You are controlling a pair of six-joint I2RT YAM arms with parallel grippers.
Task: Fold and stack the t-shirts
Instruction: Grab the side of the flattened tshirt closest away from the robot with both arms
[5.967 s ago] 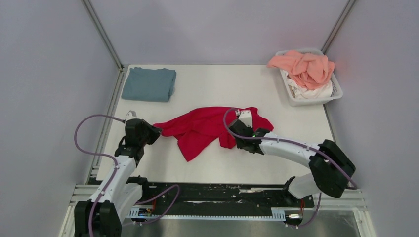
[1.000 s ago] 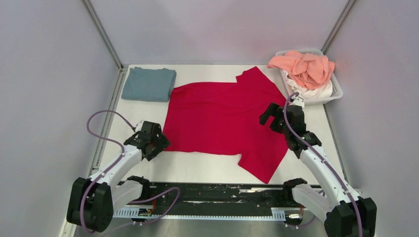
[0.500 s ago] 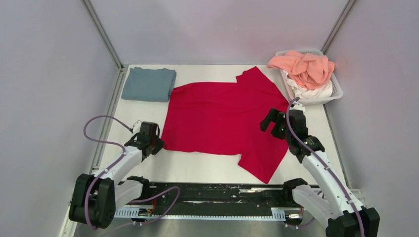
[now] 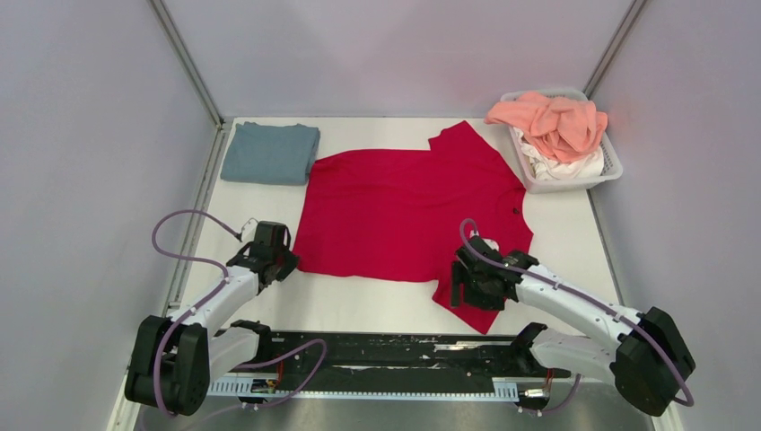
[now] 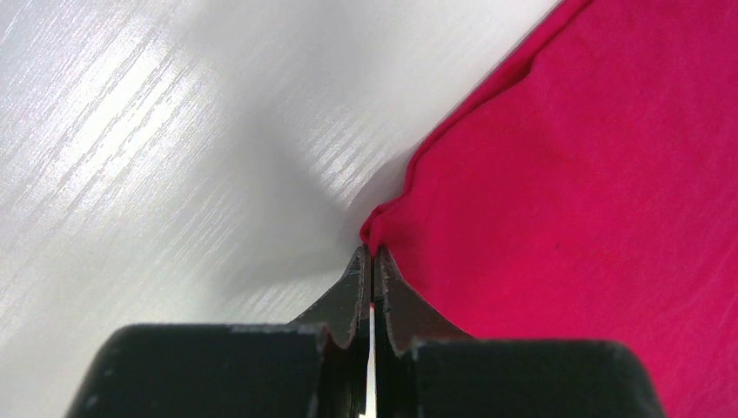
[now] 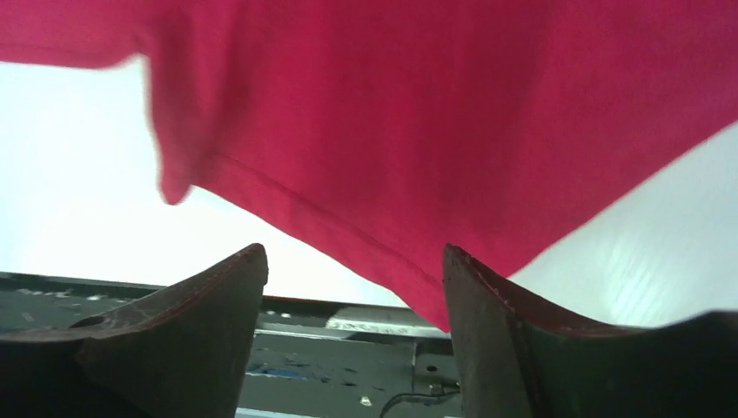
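The crimson t-shirt (image 4: 395, 215) is lying spread flat across the middle of the white table (image 4: 359, 301), its body running from the near left out toward the far right, one sleeve pointing at the back and the other sleeve (image 4: 486, 320) pointing toward the near edge. The left gripper (image 4: 287, 263) is sitting low on the table at the shirt's near left corner. In its wrist view the left gripper's (image 5: 372, 252) two dark fingers (image 5: 348, 296) are pressing tight together, and a small pucker of red hem is bunching right at their tips, so they are pinching the cloth's very edge. The right gripper (image 4: 467, 283) is reaching in over the near sleeve. From its own camera the right gripper (image 6: 352, 252) is standing with its jaws well apart, the sleeve's stitched hem running across the gap between the fingers (image 6: 209, 296) without either pad closing on it. A blue-grey t-shirt (image 4: 271, 153) is resting folded in the far left corner, just beside the red one. At the far right a white basket (image 4: 574, 184) is holding a crumpled salmon pink t-shirt (image 4: 552, 121) over a white t-shirt (image 4: 565, 166).
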